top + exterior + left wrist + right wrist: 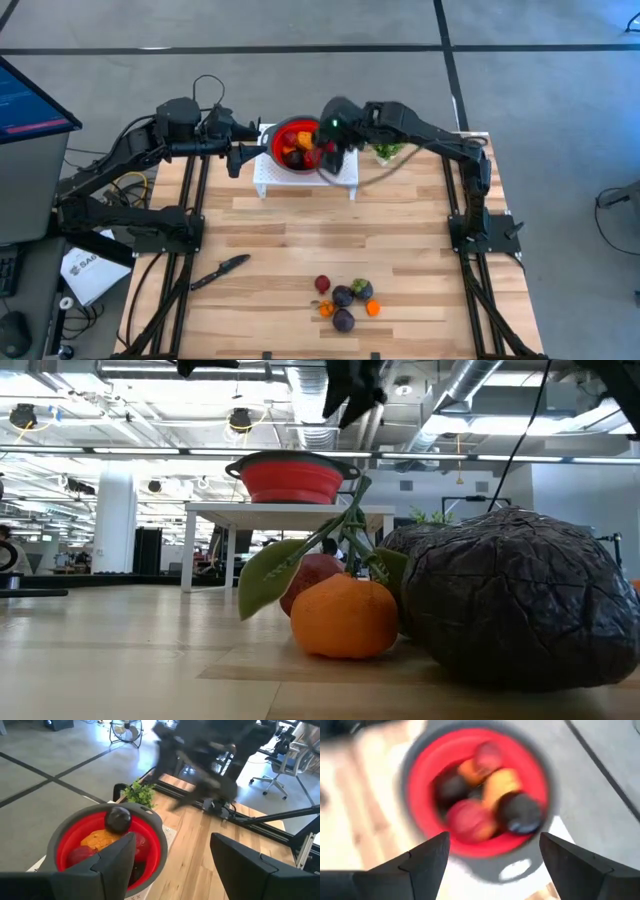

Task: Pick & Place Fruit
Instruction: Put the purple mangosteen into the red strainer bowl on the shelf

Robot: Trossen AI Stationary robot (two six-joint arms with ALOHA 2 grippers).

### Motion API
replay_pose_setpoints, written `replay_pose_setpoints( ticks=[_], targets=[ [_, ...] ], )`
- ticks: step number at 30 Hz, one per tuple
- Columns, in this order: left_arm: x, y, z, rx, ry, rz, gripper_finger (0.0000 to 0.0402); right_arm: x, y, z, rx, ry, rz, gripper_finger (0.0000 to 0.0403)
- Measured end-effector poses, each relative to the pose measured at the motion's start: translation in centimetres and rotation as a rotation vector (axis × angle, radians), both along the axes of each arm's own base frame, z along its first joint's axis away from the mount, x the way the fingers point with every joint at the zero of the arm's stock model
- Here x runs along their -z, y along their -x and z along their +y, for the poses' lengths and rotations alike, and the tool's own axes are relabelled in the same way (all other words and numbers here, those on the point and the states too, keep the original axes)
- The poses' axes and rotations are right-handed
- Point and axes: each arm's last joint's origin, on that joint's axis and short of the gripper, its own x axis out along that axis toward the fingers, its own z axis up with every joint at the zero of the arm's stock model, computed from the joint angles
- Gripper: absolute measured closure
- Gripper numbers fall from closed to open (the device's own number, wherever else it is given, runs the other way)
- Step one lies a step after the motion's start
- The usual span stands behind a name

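Observation:
The red bowl (290, 146) stands on a small white stand (305, 178) at the table's far side and holds several fruit pieces (480, 795): orange, red and dark. A dark round piece (118, 818) shows at the bowl's far rim. More fruit (345, 300) lies near the table's near edge: red, purple, green and orange pieces. In the low view these pieces (345, 618) fill the foreground. My right gripper (495, 865) hangs open above the bowl. My left gripper (175, 870) is open beside the bowl's left side, at rim height.
A small green potted plant (388, 152) stands just right of the white stand. A black knife (220, 270) lies on the table's left part. Bare wood (330, 235) stretches between the stand and the near fruit pile. Black frame rails (190, 250) run along both sides.

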Motion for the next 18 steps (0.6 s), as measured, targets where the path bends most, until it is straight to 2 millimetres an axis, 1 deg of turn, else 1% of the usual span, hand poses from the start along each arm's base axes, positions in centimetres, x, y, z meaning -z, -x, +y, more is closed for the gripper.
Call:
replay_pose_setpoints(
  ticks=[4, 8, 13, 15, 18],
  targets=[
    [0.0, 0.0, 0.0, 0.001, 0.0, 0.001, 0.0152, 0.2, 0.2, 4.8, -0.12, -0.023, 0.092, 0.0101],
    [0.0, 0.0, 0.0, 0.001, 0.0, 0.005, 0.0152, 0.0, 0.4, 10.2, -0.151, -0.097, 0.083, 0.0101],
    [0.4, 0.1, -0.1, 0.02, -0.024, 0.057, 0.0152, 0.3, 0.9, 16.5, -0.105, -0.234, 0.034, 0.0101],
    [0.7, 0.3, -0.2, 0.032, -0.009, 0.088, 0.0152, 1.1, 1.2, 18.5, -0.037, -0.311, 0.043, 0.0101],
    [1.1, 0.4, -0.3, 0.06, 0.021, 0.126, 0.0152, 2.3, 2.2, 21.5, 0.044, -0.418, 0.114, 0.0101]
  ],
)
